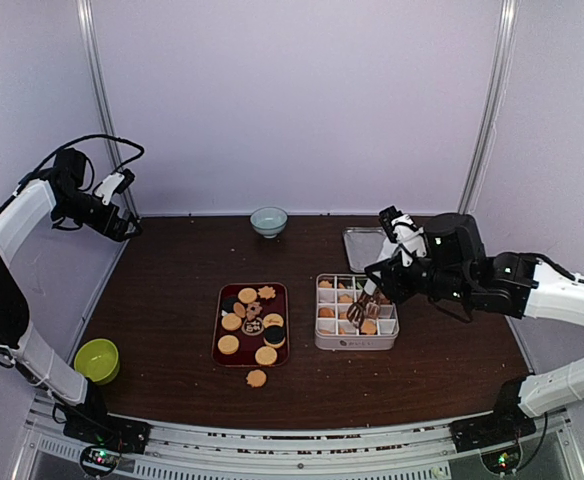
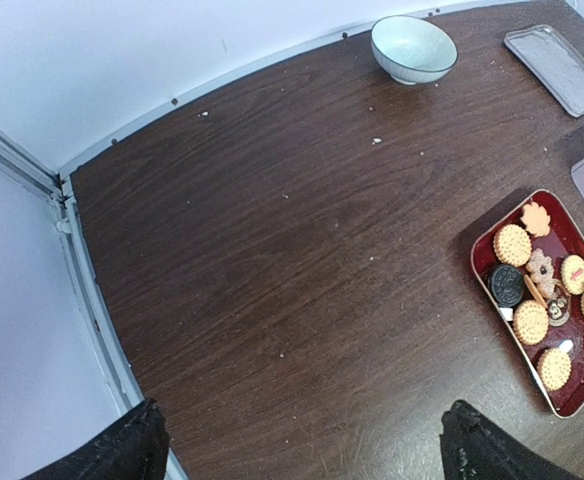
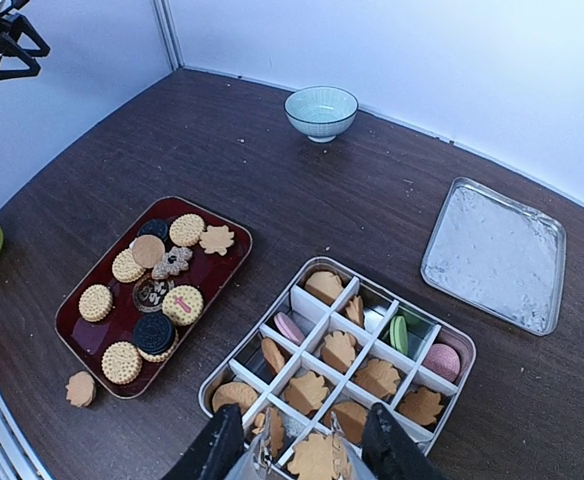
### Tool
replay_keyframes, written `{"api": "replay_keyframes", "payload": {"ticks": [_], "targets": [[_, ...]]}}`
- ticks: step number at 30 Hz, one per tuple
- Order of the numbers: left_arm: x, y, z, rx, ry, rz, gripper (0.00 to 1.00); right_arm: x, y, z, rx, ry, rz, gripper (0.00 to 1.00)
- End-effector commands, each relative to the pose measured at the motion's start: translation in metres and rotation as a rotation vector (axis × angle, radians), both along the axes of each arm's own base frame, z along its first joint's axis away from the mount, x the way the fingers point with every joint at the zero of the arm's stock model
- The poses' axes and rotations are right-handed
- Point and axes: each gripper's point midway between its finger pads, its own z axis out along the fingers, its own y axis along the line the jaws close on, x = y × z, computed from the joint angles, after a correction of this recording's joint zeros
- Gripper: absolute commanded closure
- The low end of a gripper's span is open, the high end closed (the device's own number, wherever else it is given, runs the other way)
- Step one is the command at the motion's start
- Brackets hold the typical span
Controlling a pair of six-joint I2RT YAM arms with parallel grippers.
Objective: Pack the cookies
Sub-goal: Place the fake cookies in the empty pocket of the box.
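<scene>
From above, the left arm is raised over the left edge of the table (image 1: 172, 300), and its left pincer (image 1: 127, 228) hangs clear of everything. The right pincer (image 1: 358, 311) holds tongs down into a divided tin (image 1: 352, 343), which stands right of centre. Beside the tin, a red tray (image 1: 218, 345) holds loose cookies (image 1: 247, 296). One stray cookie (image 1: 257, 378) lies on the table just off the tray's near end. A pale blue bowl (image 1: 269, 220) sits at the far edge. A metal lid (image 1: 362, 245) lies behind the tin, and a green bowl (image 1: 97, 360) stands by the left edge toward the near corner.

The left wrist view shows the left pincer's fingers (image 2: 122, 450) spread wide, with only bare wood between them. The tray is off at the right.

In the right wrist view, the right pincer's fingers (image 3: 212, 455) stand narrow, closed on the tongs over the tin's nearest corner. Most compartments already hold golden leaf-shaped cookies, with a few pink and one green. Round sandwich cookies and two dark ones lie on the tray.
</scene>
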Motion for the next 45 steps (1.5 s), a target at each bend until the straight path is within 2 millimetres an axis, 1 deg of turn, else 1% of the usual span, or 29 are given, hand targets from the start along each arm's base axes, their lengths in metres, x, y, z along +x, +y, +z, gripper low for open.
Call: {"api": "replay_keyframes", "payload": {"ticks": [1, 4, 12, 14, 18, 22, 27, 30, 33, 36, 39, 40, 43, 45], "targets": [[-0.001, -0.001, 0.002, 0.016, -0.017, -0.016, 0.02, 0.005, 0.005, -0.002, 0.027, -0.014, -0.015, 0.62], [-0.003, 0.0, 0.001, 0.022, -0.02, -0.016, 0.02, 0.007, 0.003, -0.008, 0.015, -0.01, -0.029, 0.66], [-0.005, -0.001, -0.002, 0.022, -0.018, -0.023, 0.02, 0.001, -0.004, -0.02, -0.004, 0.017, -0.035, 0.67], [-0.004, -0.002, -0.002, 0.019, -0.016, -0.023, 0.02, 0.001, -0.01, -0.018, -0.007, 0.007, -0.053, 0.69], [-0.004, -0.002, -0.001, 0.011, -0.021, -0.022, 0.02, 0.003, -0.024, -0.002, -0.015, -0.039, -0.1, 0.71], [-0.005, -0.004, 0.0, 0.0, -0.021, -0.025, 0.02, 0.002, -0.031, 0.006, -0.035, -0.06, -0.112, 0.72], [-0.007, -0.005, 0.001, 0.002, -0.023, -0.027, 0.02, 0.0, -0.032, 0.005, -0.032, -0.056, -0.109, 0.73], [-0.008, -0.005, 0.001, 0.003, -0.026, -0.029, 0.02, 0.001, -0.027, 0.012, -0.004, -0.069, -0.097, 0.72], [-0.007, -0.005, 0.002, 0.002, -0.028, -0.027, 0.02, 0.006, -0.014, 0.031, 0.052, -0.101, -0.072, 0.71], [-0.007, -0.004, 0.001, 0.004, -0.027, -0.023, 0.02, 0.015, 0.01, 0.052, 0.101, -0.133, -0.031, 0.7], [-0.008, 0.0, -0.001, 0.02, -0.027, -0.009, 0.02, 0.03, 0.043, 0.067, 0.149, -0.162, 0.012, 0.69], [-0.009, 0.001, -0.002, 0.028, -0.024, -0.001, 0.02, 0.035, 0.056, 0.078, 0.176, -0.177, 0.026, 0.69], [-0.012, 0.005, -0.003, 0.049, -0.028, 0.012, 0.02, 0.052, 0.094, 0.085, 0.197, -0.202, 0.059, 0.69], [-0.013, 0.006, -0.002, 0.055, -0.031, 0.012, 0.02, 0.067, 0.119, 0.086, 0.196, -0.218, 0.062, 0.68]]}}
